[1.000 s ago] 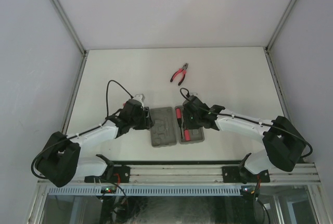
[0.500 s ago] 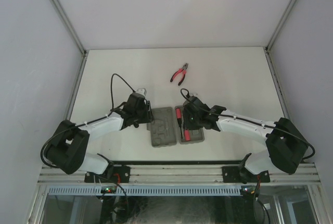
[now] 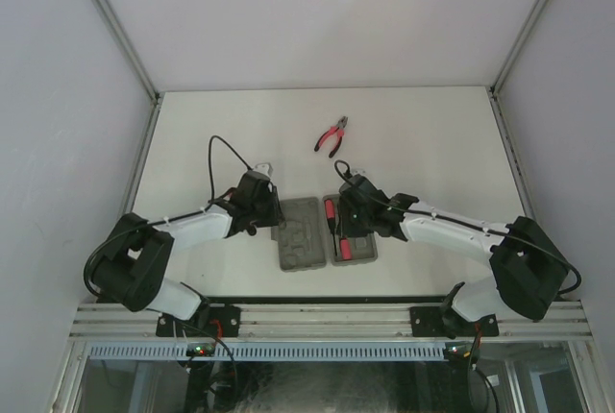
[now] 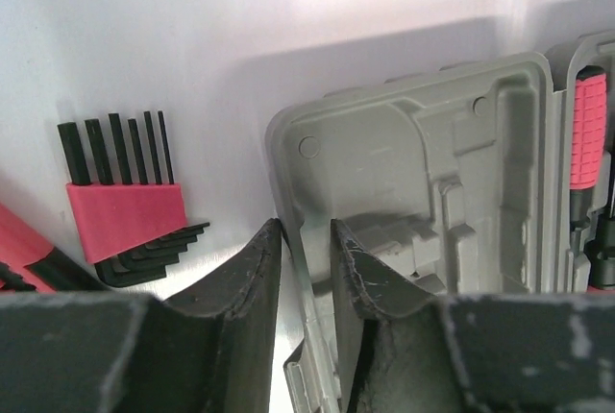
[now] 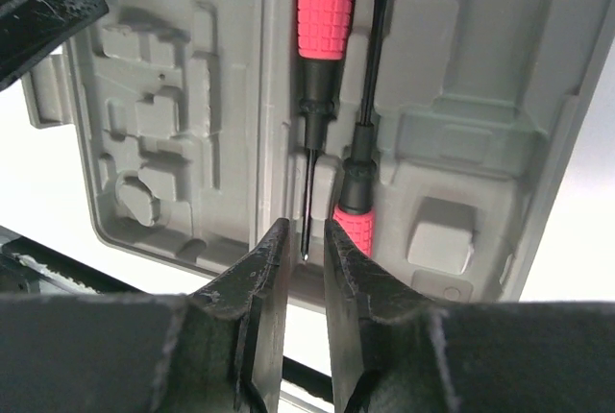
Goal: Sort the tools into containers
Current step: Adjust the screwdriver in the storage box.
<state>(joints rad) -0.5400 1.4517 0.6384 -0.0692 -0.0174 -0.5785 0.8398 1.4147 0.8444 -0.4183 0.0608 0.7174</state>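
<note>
One grey case (image 3: pixel 300 240) is lying open in two halves on the tabletop (image 3: pixel 432 144), with one pair of pliers (image 3: pixel 332 135) well beyond it. The left tool (image 4: pixel 306 226), fingers narrowly parted, is straddling the case's rim; whether it is pinching, I cannot tell. One hex-key set (image 4: pixel 125 221) is lying beside. The right tool (image 5: pixel 306 230), slightly open and empty, is flanking the thin shaft of one of two screwdrivers (image 5: pixel 327 10) slotted in the case.

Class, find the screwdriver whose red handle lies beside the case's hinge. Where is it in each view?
Top external: the screwdriver lies mid-picture, on the left edge of the grey case's right half.
Left wrist: only its red handle, at the right edge.
Right wrist: top centre, shaft pointing down.
Shared landmark: the case's hinge.
</note>
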